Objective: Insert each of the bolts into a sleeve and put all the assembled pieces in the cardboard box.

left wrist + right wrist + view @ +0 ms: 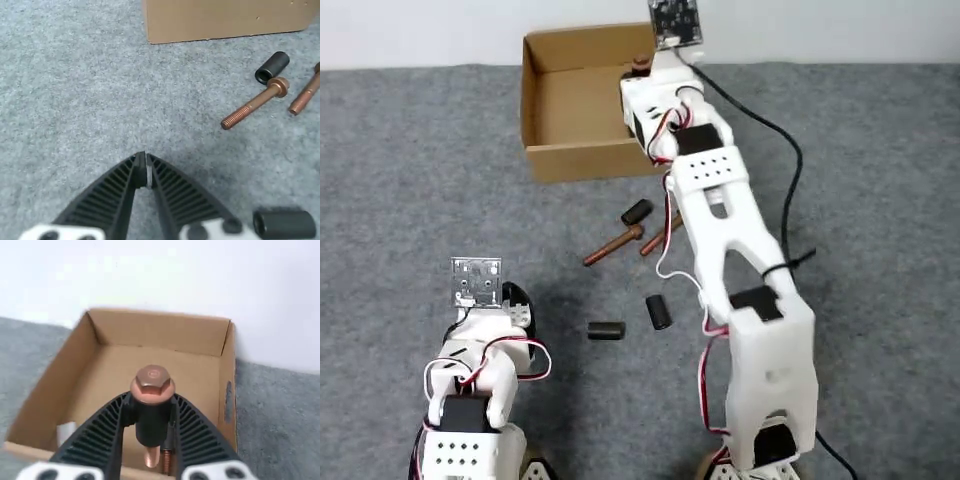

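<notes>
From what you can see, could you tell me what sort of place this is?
Likely a robot assembly test bench: grey carpeted table, two desktop arms, loose bolts and sleeves near a cardboard box.

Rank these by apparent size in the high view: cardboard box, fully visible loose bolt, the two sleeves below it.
1. Cardboard box
2. Loose bolt
3. Left sleeve and right sleeve: these look about equal, so they are not ranked.

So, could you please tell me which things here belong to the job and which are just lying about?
Job: cardboard box; sleeved bolt in right claw; two loose bolts; three loose sleeves.
Just about: black cable; grey carpet.
</notes>
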